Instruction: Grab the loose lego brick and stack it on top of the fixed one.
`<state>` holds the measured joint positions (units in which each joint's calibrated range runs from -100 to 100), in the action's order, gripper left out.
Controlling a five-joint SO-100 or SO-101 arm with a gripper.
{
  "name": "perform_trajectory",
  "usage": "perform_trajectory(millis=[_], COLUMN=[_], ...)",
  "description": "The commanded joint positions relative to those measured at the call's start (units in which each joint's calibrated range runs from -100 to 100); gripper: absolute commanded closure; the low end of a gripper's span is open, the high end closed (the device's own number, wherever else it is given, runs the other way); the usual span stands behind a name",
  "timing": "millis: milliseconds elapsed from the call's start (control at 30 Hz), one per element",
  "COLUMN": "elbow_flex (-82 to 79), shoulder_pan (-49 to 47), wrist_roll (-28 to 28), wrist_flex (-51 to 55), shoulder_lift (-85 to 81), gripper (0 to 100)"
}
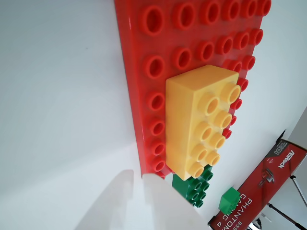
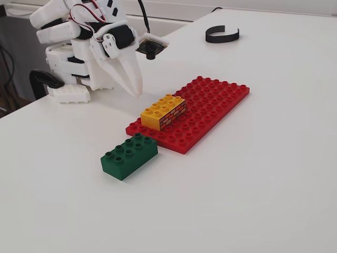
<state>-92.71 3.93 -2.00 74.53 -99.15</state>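
Note:
The dark green loose brick [image 2: 129, 156] lies on the white table just in front of the red baseplate's [image 2: 216, 103] near corner. In the wrist view the green brick [image 1: 193, 186] shows partly behind the yellow brick [image 1: 196, 117]. The yellow fixed brick [image 2: 164, 112], with a brick-wall print on its side, sits on the baseplate [image 1: 144, 96] near its left end. My white gripper [image 2: 137, 90] hangs point down above the table, behind and left of the yellow brick, apart from both bricks. Its fingers are together and empty. In the wrist view the gripper [image 1: 139, 177] enters from the bottom edge.
The arm's white base [image 2: 68, 79] stands at the table's back left. A black open ring [image 2: 221, 35] lies at the back. In the wrist view a red printed box [image 1: 261, 184] and a small green block [image 1: 229, 199] show beyond the table.

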Motion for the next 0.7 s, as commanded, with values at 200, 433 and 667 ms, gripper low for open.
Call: perform_trajectory(millis=[200,433,667], elbow_flex=[-0.05,-0.05,-0.05], shoulder_pan=[0.45,0.52,0.59], wrist_roll=[-0.25,0.07,0.07], wrist_flex=[0.41,0.41,0.41], shoulder_lift=[-0.26,-0.26,-0.26], gripper=[99,99,99])
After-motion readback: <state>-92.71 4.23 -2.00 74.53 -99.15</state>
